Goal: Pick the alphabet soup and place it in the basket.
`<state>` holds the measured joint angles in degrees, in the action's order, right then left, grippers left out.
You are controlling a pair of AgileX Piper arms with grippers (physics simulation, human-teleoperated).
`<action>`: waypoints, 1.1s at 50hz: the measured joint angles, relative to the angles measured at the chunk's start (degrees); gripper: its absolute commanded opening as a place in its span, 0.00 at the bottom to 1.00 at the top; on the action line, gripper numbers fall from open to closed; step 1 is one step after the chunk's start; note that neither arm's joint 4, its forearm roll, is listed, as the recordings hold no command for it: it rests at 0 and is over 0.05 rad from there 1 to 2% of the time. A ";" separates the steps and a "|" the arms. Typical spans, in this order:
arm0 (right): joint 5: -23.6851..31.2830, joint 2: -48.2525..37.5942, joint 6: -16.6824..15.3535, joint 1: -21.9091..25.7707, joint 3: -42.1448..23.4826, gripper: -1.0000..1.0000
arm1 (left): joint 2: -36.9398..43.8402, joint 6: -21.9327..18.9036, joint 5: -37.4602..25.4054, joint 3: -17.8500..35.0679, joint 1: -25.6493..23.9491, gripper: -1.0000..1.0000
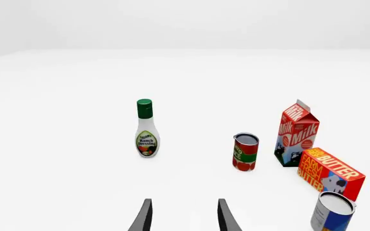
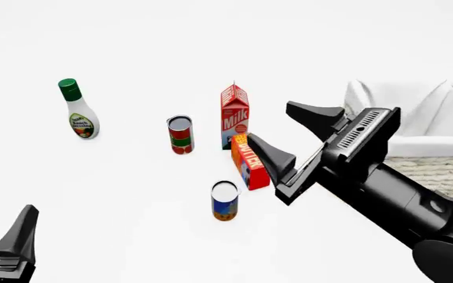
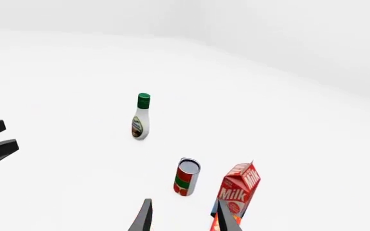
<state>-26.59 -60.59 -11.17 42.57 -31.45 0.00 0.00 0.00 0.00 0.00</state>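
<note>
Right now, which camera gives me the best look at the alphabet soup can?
The front view: the soup can stands whole and unblocked, in front of the butter box. The left wrist view catches it cut off at the frame's edge. The right wrist view doesn't show it.

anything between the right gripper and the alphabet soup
No: in the front view only bare table separates the right gripper from the alphabet soup; the butter box sits just behind that stretch.
</note>
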 measured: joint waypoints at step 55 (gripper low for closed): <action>-10.68 -16.32 1.85 -1.05 1.31 1.00 | 0.00 0.00 0.00 0.00 0.00 1.00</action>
<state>-37.27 -76.91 -9.32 41.52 -30.13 0.00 0.00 0.00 0.00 0.00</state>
